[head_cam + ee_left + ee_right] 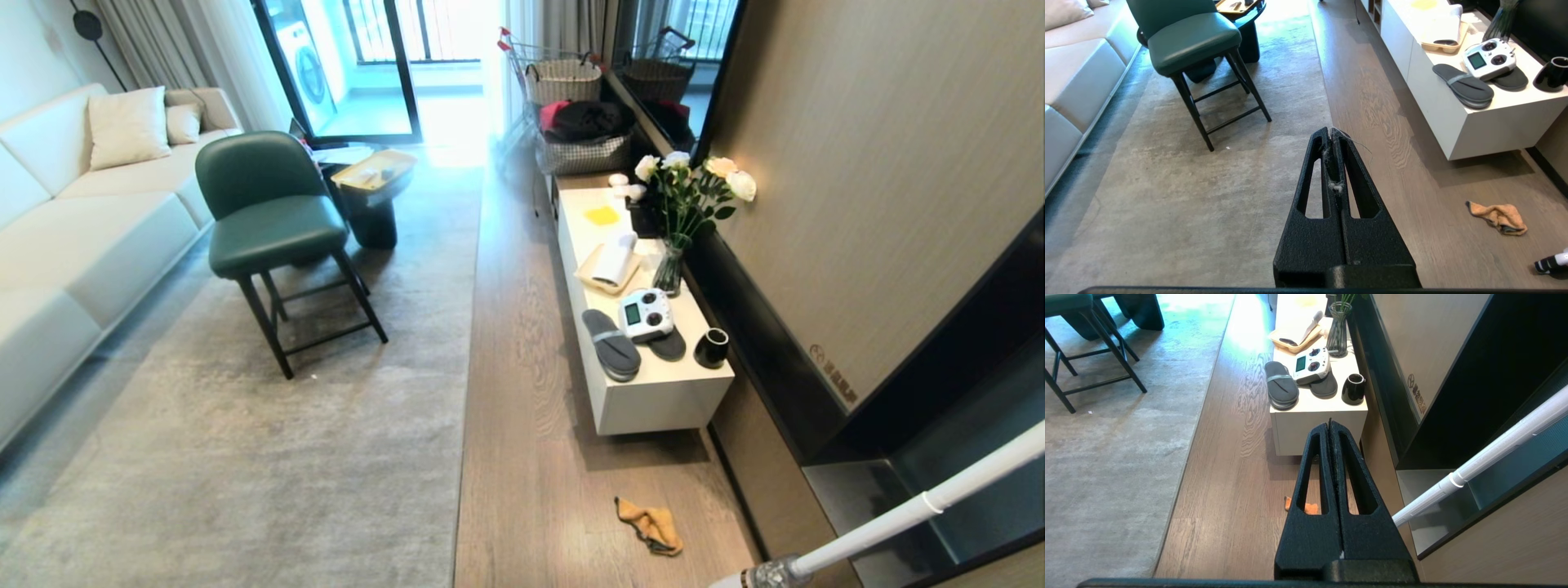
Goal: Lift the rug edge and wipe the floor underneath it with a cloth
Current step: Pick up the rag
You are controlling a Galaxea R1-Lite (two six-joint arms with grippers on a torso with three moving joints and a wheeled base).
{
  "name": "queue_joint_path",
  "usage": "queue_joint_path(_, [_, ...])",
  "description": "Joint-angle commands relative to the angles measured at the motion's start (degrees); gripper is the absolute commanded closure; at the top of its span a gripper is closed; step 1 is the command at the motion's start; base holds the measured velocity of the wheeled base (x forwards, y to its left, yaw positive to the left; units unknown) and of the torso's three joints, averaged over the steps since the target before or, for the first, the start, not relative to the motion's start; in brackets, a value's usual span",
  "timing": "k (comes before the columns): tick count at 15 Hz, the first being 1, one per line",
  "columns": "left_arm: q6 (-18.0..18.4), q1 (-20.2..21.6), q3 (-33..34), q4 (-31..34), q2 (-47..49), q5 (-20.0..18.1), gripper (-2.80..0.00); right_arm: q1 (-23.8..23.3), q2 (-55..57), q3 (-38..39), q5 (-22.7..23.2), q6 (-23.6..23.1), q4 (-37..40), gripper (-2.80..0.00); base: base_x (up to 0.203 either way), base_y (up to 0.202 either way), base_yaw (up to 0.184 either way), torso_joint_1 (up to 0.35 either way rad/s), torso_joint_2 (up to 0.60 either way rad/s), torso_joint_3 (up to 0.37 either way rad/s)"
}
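A living room seen from above: a cream sofa (73, 212) lines the left wall, with a green chair (273, 220) standing on the pale grey rug (269, 441) beside it. The rug edge (469, 343) runs straight up the middle of the room and lies flat on the floor (522, 408), a strip of wood-grain planks between the rug and a low white cabinet (653, 392). The cabinet top carries a pair of grey slippers (611, 345), a white remote (645, 314), a black cup (712, 347), a white handheld device on a tray and a vase of roses (682, 220). The cloth (651, 525), orange and crumpled, lies on the planks in front of the cabinet, well apart from the rug edge. A white pole (922, 506) slants in at far right. Neither arm shows in the head view. The left gripper (1331, 136) hangs over the rug near its edge, jaws pressed together with lint between them; the right gripper (1330, 426) hangs over the planks above the cloth, jaws likewise closed and empty.
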Motion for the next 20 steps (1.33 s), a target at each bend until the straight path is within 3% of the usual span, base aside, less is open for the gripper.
queue_joint_path(1, [0.03,-0.02,0.0,0.0,0.0,0.0,0.0,0.01,0.07,0.0,0.03,-0.02,0.0,0.0,0.0,0.0,0.0,-0.084,0.18,0.092])
queue_joint_path(20, [0.03,-0.02,0.0,0.0,0.0,0.0,0.0,0.01,0.07,0.0,0.03,-0.02,0.0,0.0,0.0,0.0,0.0,-0.119,0.28,0.156])
